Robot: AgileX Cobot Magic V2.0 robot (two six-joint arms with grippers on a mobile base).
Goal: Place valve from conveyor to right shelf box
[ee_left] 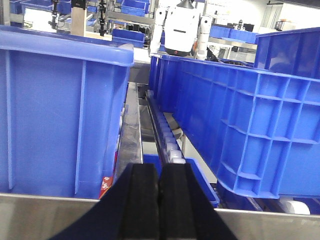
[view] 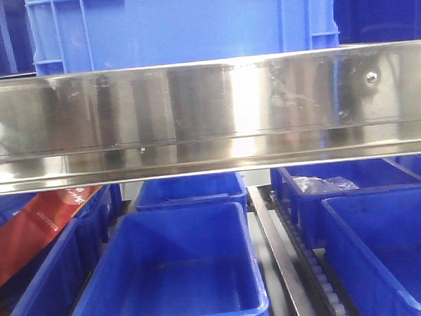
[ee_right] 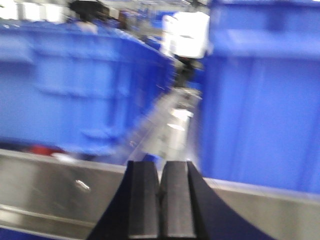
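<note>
The valve and the conveyor are out of view in every frame. My left gripper (ee_left: 159, 172) is shut and empty, its black fingers pressed together, just above a steel shelf rail (ee_left: 45, 215) between two blue shelf boxes (ee_left: 60, 110). My right gripper (ee_right: 160, 170) is also shut and empty, above the steel rail (ee_right: 55, 192) with blue boxes (ee_right: 260, 95) on either side; this view is blurred. Neither gripper shows in the front view, which faces the steel shelf beam (view: 207, 115).
Below the beam are open blue boxes: a middle one (view: 172, 276), one behind it (view: 191, 190), and right ones (view: 390, 239), the far one holding a clear plastic bag (view: 326, 184). A red package (view: 35, 228) lies at left. A roller track (ee_left: 167, 135) runs between boxes.
</note>
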